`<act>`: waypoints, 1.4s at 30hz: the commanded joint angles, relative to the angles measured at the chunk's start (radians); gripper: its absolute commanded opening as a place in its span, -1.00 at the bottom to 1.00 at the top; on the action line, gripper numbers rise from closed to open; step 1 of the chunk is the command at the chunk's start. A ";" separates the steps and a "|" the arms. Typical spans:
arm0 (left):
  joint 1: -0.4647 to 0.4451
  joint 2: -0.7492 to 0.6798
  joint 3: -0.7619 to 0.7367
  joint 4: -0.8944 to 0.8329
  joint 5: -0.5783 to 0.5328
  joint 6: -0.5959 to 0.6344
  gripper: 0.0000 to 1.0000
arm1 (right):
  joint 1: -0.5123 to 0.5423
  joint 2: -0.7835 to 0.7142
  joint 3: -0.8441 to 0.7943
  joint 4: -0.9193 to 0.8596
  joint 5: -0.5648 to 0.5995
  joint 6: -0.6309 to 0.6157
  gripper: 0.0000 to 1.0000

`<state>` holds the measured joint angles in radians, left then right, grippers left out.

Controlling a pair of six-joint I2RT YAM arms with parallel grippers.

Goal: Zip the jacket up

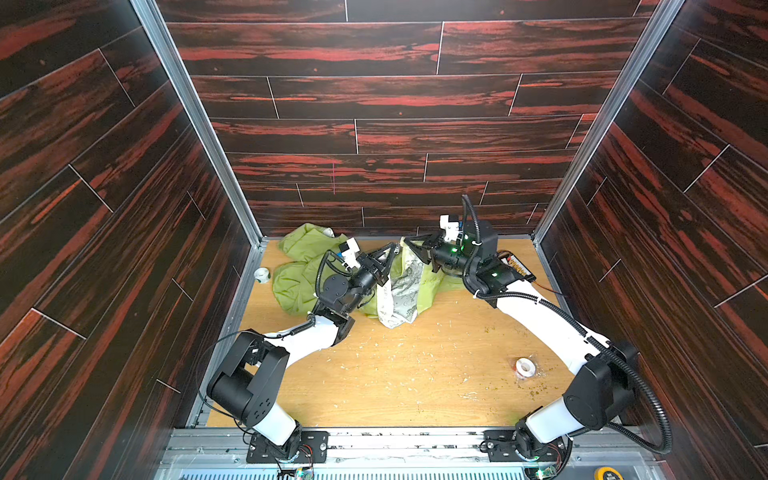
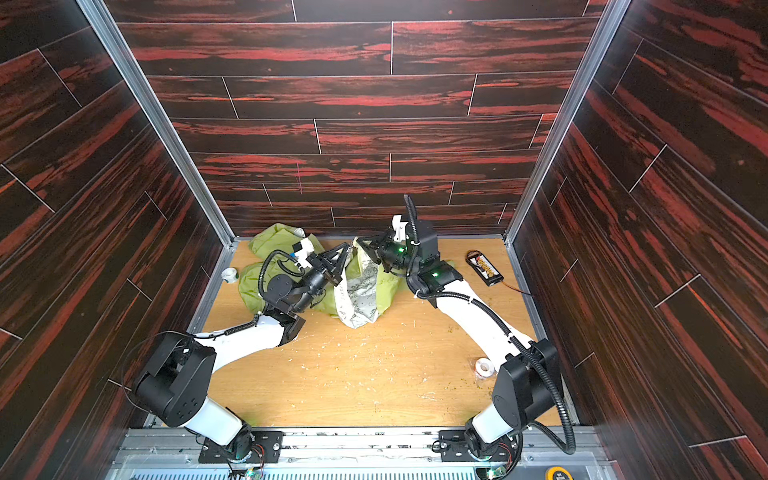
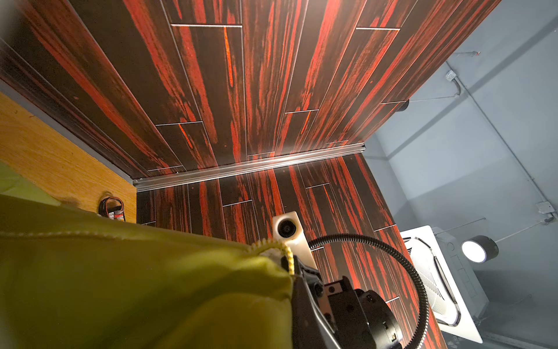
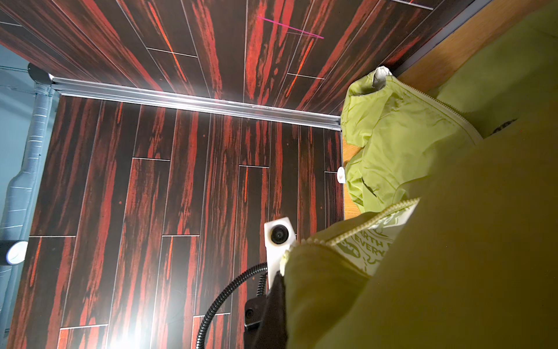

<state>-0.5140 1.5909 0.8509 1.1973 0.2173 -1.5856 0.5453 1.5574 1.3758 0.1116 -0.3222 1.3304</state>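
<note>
Left gripper (image 1: 392,249): clamped on a tooth-edged corner of the jacket (image 1: 299,282), held up off the bench (image 1: 415,374); the right wrist view shows the fabric pinched in it.
Right gripper (image 1: 410,244): likewise closed on a corner of the opposite front edge, where the zip teeth (image 3: 287,252) curl over its tip.
Jacket position: bunched along the back edge of the bench, its bulk toward the back-left corner, with one panel turned out so the white lining (image 1: 401,291) faces up.
Key relation: the two held corners sit just beside each other over the middle of the back edge, tips facing, not clearly touching.
Long axis: from the grips the front opening drapes toward the bench's front edge, slack and folded rather than straight.
Nearer arm: neither, as each holds its own side.
Next move, as a judgement: the two zip ends must be lined up end to end and level before anything can engage.
Risk: thin fabric may twist one row of teeth away.
Hidden: I cannot find the slider in any view.
</note>
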 commanded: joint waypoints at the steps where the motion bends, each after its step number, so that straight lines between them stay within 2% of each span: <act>1: 0.005 -0.026 0.012 0.041 0.008 0.005 -1.00 | 0.008 -0.053 0.002 0.005 -0.010 -0.008 -1.00; 24: 0.005 0.007 0.035 0.045 -0.015 0.009 -1.00 | 0.021 -0.049 0.005 -0.043 -0.070 -0.032 -1.00; 42: 0.005 0.021 0.062 0.033 -0.024 -0.016 -1.00 | 0.029 -0.069 -0.004 -0.138 -0.092 -0.164 -1.00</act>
<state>-0.5163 1.6108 0.8688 1.1957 0.2192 -1.5936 0.5503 1.5406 1.3758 0.0181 -0.3557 1.2076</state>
